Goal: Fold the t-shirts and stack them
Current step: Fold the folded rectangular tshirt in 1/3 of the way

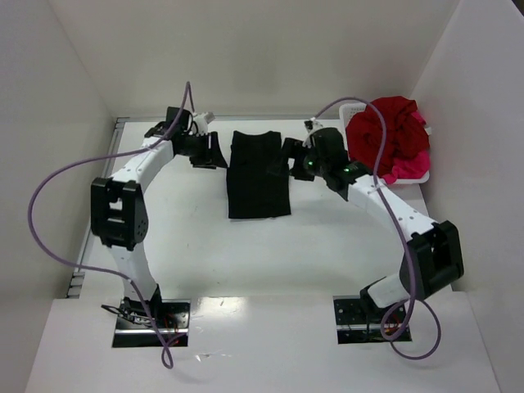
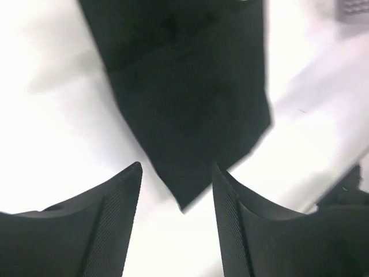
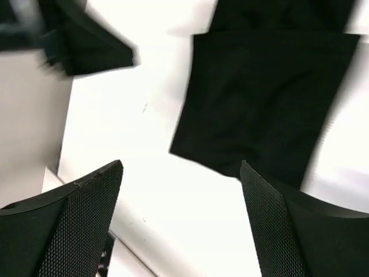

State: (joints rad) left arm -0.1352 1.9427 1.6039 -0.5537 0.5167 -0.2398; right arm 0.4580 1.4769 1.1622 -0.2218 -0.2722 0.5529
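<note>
Bases point(image 1: 151, 315) of both arms sit at the near edge, two in all, with two purple cables point(image 1: 34, 217) looping off them. Table point(image 1: 246, 262) is white.

One black t-shirt point(image 1: 258, 176) lies folded into a flat rectangle, mid-table toward the far side. Left gripper point(image 1: 209, 151) hangs just beside the middle of its left edge. The left wrist view shows the fingers point(image 2: 118, 213) spread, nothing pinched, the shirt corner point(image 2: 190, 98) lying on the table beyond them. Right gripper point(image 1: 288, 157) is at the shirt's far-right edge. Its fingers point(image 3: 86, 213) are wide apart and released, with the shirt point(image 3: 271, 98) below.

Both wrist views are motion-blurred. Blurred dark shape at the top left of the right wrist view, can't identify.

Far right: one white basket point(image 1: 354, 110), mostly hidden under one heaped dark red t-shirt point(image 1: 393, 127). One pink t-shirt point(image 1: 405, 170) peeks out beneath, mostly covered.
</note>
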